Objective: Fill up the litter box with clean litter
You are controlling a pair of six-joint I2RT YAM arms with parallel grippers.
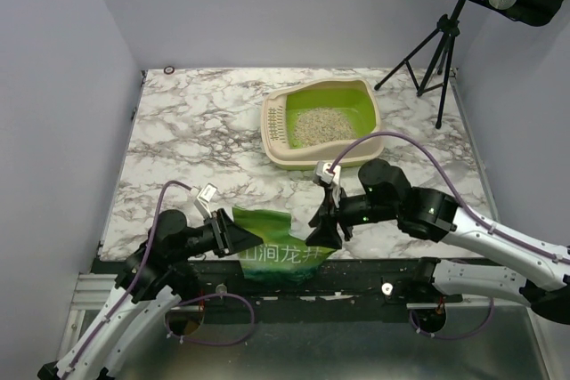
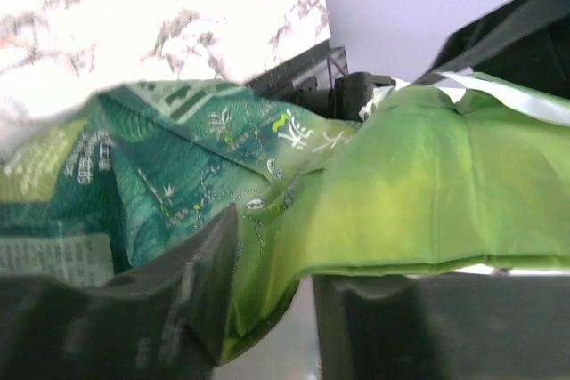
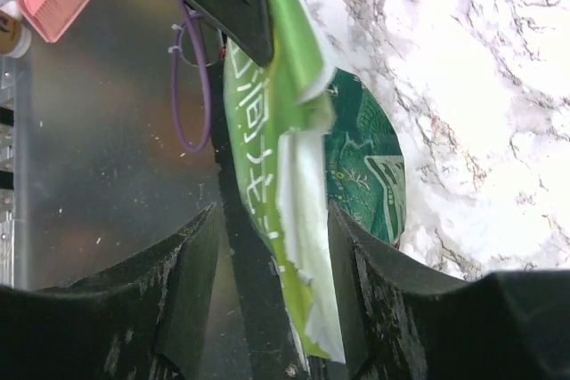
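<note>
**Evidently the bag is held up, both grippers slack on it**

The litter box (image 1: 325,122) sits toward the far side of the marble table (image 1: 196,131), right of centre. A shallow patch of litter (image 1: 321,125) covers the middle of its green floor with bare green around it, so I judge the filling only partly done. The green bag (image 1: 274,251) is held up at the near edge, well apart from the box, stretched between the two grippers.

The step in hand looks like a release or a regrip of the bag. The left gripper (image 1: 233,233) reaches in from the left well above the table edge. Its jaws stand apart, and a fold of the bag's end hangs loose in the gap. The right gripper (image 1: 328,230) comes across from the right, angled down over the bag's torn mouth. Its jaws are spread too, with the torn edge between them unpinched, perhaps brushing one finger.

If more litter is wanted, the next move calls for a firm pinch at both ends, a carry across the table and a tilt over the box with the torn mouth lowest. Slack film could slip or spill short of the rim.
</note>
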